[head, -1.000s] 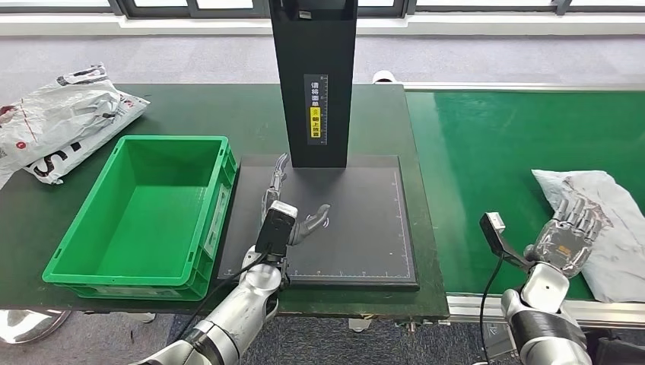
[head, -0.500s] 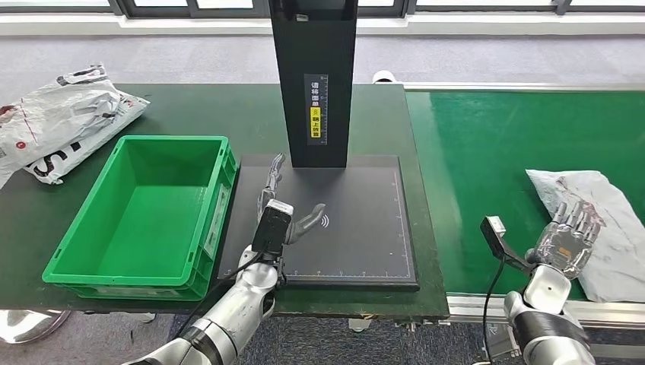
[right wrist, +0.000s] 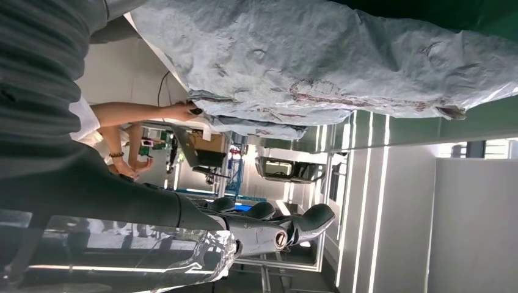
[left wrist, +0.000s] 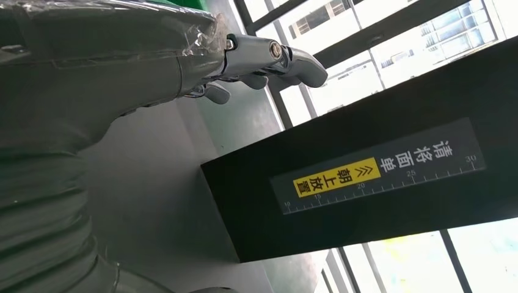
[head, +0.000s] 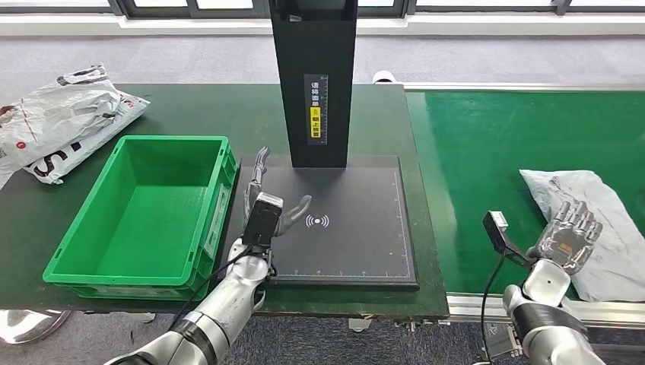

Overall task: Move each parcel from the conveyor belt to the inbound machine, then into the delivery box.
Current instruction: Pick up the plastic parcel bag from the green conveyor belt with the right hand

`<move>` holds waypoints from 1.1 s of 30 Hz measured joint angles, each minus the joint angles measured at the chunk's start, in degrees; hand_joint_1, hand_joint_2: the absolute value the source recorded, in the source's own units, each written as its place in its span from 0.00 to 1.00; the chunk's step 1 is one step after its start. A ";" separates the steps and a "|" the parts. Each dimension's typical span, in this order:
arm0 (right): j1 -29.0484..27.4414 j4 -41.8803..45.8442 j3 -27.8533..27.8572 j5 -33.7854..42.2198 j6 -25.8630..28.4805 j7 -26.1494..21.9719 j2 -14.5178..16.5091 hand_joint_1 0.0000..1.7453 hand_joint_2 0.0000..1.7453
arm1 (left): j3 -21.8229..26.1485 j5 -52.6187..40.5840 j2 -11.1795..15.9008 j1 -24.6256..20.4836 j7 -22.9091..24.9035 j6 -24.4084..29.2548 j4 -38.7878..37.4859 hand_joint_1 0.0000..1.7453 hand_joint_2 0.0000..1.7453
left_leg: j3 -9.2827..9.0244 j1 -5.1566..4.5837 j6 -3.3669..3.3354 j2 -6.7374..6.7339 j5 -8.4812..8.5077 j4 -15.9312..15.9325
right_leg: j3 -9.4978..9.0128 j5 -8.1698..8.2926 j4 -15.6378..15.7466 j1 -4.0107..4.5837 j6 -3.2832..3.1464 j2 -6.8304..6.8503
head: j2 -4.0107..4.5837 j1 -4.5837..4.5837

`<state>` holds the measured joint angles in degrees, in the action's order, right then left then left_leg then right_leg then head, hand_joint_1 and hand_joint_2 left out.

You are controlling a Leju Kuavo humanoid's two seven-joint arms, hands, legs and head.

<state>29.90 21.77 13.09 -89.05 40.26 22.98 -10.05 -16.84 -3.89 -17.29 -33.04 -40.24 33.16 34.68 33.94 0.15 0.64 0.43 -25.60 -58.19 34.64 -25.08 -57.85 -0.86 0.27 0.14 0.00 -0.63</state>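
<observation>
A crumpled grey-white parcel [head: 589, 209] lies on the green conveyor belt [head: 487, 152] at the right; the right wrist view shows it close up as parcel [right wrist: 317, 61]. My right hand [head: 567, 237] hovers at its near left edge, fingers [right wrist: 269, 229] spread and holding nothing, with a gap to the wrapping. My left hand [head: 265, 199] is open above the left part of the inbound machine's black plate [head: 357, 243], fingers [left wrist: 269, 58] extended beside the black column [left wrist: 379, 171]. The green delivery box [head: 144, 213] stands empty left of the plate.
The machine's tall black column [head: 316, 76] rises behind the plate. White parcels [head: 61, 118] lie on the dark table [head: 190, 106] at the far left. A person's arms [right wrist: 146, 113] appear far off in the right wrist view.
My left hand has drifted left and away across the plate toward the box, uncovering the scan mark. The parcel has shifted slightly left on the belt. My right hand has barely moved.
</observation>
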 joint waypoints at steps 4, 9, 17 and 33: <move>0.14 -0.69 0.00 0.15 0.00 -0.15 -0.17 0.00 1.00 | 0.13 -0.11 0.36 -0.52 0.00 -0.62 -0.74 0.00 1.00 | 0.00 0.00 0.00 0.01 0.00 0.00 | 0.00 0.00 0.00 0.00 0.00 0.00 | 0.00 0.00; -0.61 -0.97 0.00 0.40 0.00 -0.38 -0.78 0.00 1.00 | 0.94 -1.10 1.29 -0.98 0.00 -0.67 -1.49 0.00 1.00 | 0.00 0.00 0.00 0.00 -0.01 0.00 | 0.01 0.00 0.00 0.00 0.00 0.00 | 0.00 0.00; -6.68 -0.40 2.77 2.57 0.02 0.32 -3.50 0.00 1.00 | 1.64 -3.66 1.46 2.41 0.00 -4.83 0.74 0.00 1.00 | 0.01 -0.01 -0.07 0.24 -0.07 -0.01 | -0.03 -0.10 0.03 -0.01 0.11 0.19 | 0.00 -0.01; -5.72 -0.75 12.06 0.02 -2.77 -2.23 -4.54 0.00 1.00 | 1.38 -2.14 0.85 2.94 3.04 -8.45 1.72 0.00 1.00 | 0.13 -0.03 -0.16 -0.01 0.14 0.00 | 0.07 0.14 0.05 -0.05 0.20 0.00 | 0.00 -0.01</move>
<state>24.18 21.02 25.15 -89.02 37.49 20.74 -14.59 -15.45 -6.03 -16.44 -30.10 -37.20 24.71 36.40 34.07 0.12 0.48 0.41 -25.46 -58.19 34.71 -24.94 -57.80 -0.90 0.47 0.14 0.00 -0.64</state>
